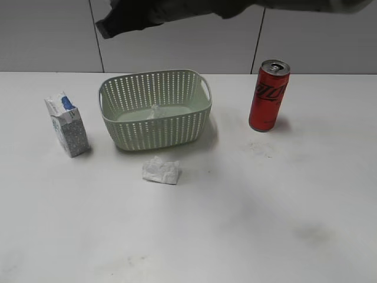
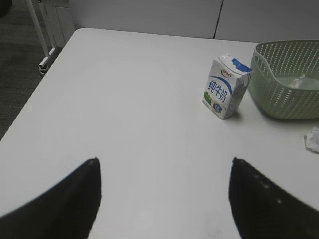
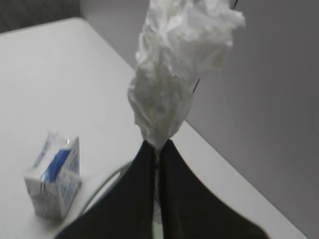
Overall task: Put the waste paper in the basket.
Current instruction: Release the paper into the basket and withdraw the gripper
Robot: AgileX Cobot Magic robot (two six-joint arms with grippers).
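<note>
My right jaws (image 3: 155, 149) are pinched together on a long crumpled paper scrap (image 3: 174, 69), held high above the bench (image 1: 265, 212). My left jaws (image 2: 164, 199) stand apart, holding nothing. One scrap (image 1: 155, 111) lies inside the basket (image 1: 154, 127); another (image 1: 161, 171) rests on the bench just before it, near the milk carton (image 1: 67, 124).

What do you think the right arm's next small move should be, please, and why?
Probably lower and open over the basket. The right gripper is shut on a waste paper scrap, raised above the table with the basket rim just below it. One scrap already lies inside; another waits in front of the basket.
</note>
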